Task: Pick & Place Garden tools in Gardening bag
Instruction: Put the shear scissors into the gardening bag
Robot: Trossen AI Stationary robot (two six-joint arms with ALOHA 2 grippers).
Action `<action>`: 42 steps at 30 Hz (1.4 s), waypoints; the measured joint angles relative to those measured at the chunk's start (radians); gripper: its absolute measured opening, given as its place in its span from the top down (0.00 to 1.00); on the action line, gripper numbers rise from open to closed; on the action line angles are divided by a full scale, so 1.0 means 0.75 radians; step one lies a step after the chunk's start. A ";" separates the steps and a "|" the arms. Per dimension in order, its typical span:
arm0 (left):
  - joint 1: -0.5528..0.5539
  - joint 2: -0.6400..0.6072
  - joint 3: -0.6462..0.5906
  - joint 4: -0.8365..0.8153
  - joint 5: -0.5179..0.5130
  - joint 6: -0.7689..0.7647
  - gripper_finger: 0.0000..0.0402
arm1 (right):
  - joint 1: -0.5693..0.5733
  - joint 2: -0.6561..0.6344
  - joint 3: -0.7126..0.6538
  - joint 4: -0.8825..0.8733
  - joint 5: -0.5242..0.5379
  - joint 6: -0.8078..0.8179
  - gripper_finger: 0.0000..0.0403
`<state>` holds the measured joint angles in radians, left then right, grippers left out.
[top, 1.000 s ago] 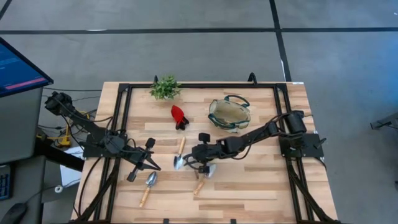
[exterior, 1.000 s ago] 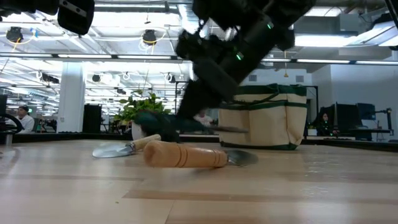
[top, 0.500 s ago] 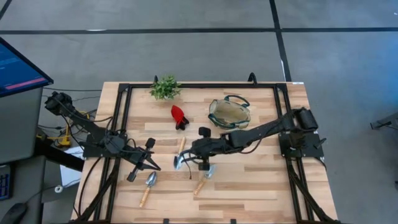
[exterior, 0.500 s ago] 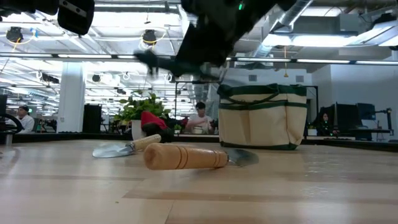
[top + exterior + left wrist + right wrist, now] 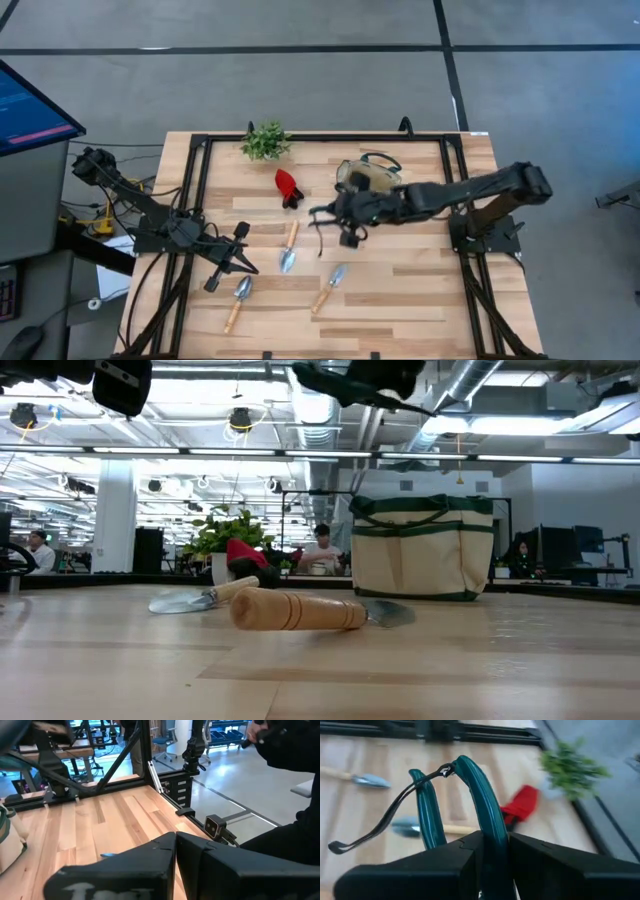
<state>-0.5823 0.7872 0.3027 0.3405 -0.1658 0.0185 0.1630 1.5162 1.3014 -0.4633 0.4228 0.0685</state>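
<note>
The right gripper (image 5: 345, 215) hung above the table just beside the gardening bag (image 5: 371, 180), fingers clamped on the teal-handled pruners (image 5: 470, 800) (a dark cord looped off the handles). Three trowels (image 5: 288, 248) lay mid-table w/ the red-and-black tool (image 5: 288, 187) near the potted plant (image 5: 265, 140). The left gripper (image 5: 243, 260) rested by the table's left side, fingers closed, holding nothing.

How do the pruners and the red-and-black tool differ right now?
The pruners have teal handles and are held off the table in the right end effector, beside the gardening bag; the red-and-black tool lies untouched on the table near the potted plant. A dark cord hangs from the pruners; the red-and-black tool shows none. Neither is bagged.
</note>
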 joint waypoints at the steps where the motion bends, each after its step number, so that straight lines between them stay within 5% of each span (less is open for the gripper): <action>1: 0.000 0.000 0.000 0.001 0.000 0.000 1.00 | -0.017 -0.017 0.000 -0.035 0.011 0.000 0.84; 17: 0.000 0.000 0.000 0.001 0.002 0.000 1.00 | -0.382 -0.060 -0.004 -0.469 0.002 0.060 0.84; 42: 0.000 0.000 0.000 -0.002 0.002 -0.001 1.00 | -0.564 -0.031 -0.196 -0.478 -0.200 0.155 0.84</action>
<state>-0.5823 0.7872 0.3027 0.3393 -0.1646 0.0181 -0.2604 1.4933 1.1545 -0.8217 0.2730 0.1845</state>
